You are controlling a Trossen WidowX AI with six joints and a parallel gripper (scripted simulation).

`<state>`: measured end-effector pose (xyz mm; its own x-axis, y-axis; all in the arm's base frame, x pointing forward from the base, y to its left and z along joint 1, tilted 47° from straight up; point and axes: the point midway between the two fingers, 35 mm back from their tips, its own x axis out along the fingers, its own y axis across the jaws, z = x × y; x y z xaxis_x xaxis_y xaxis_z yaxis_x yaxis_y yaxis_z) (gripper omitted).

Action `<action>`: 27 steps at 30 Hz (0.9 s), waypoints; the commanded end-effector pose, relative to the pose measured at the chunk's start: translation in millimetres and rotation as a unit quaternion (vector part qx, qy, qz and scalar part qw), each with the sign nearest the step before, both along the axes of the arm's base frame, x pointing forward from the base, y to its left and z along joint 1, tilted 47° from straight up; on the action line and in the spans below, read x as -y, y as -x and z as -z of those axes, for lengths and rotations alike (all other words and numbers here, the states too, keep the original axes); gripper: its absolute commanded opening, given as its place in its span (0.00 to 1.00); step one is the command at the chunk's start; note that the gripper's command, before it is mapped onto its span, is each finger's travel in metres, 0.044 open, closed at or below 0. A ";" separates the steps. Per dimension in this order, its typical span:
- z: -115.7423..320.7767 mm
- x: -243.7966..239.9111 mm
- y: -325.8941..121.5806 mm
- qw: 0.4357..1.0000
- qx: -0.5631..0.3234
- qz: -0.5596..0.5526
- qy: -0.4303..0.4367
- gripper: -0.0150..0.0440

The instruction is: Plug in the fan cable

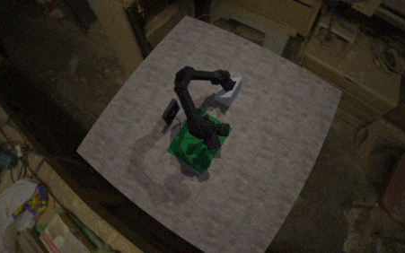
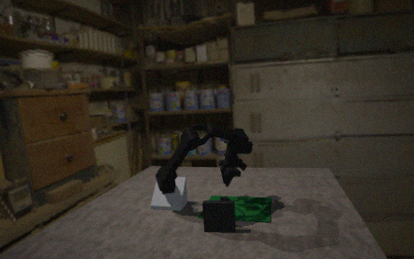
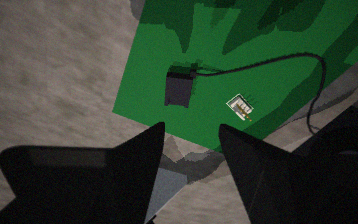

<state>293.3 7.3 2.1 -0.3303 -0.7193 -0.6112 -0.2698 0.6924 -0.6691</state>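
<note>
I'm hovering my claw (image 3: 190, 145) above the green board (image 3: 280, 45), fingers standing about half apart and gripping nothing. In the wrist view the dark plug (image 3: 179, 89) is lying flat on the board just above the gap between my fingers, not on the header. Its black cable (image 3: 290, 57) is arcing off to the right and dropping toward the fan (image 3: 347, 132) at the lower right. The white four-pin header (image 3: 241, 105) is sitting just right of the plug, apart from it. From the exterior view, the fan (image 2: 218, 216) is standing upright on the bench (image 2: 115, 230) at the board's near edge.
</note>
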 end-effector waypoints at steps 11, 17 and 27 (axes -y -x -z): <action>33.0 33.7 4.6 1.000 0.003 0.006 0.003 0.61; 39.5 40.4 5.2 1.000 0.003 0.006 0.003 0.61; 50.6 52.1 7.0 1.000 0.003 0.006 0.004 0.61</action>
<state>288.7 -39.8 -44.2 -0.3330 -0.7171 -0.6123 -0.2493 0.6932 -0.6763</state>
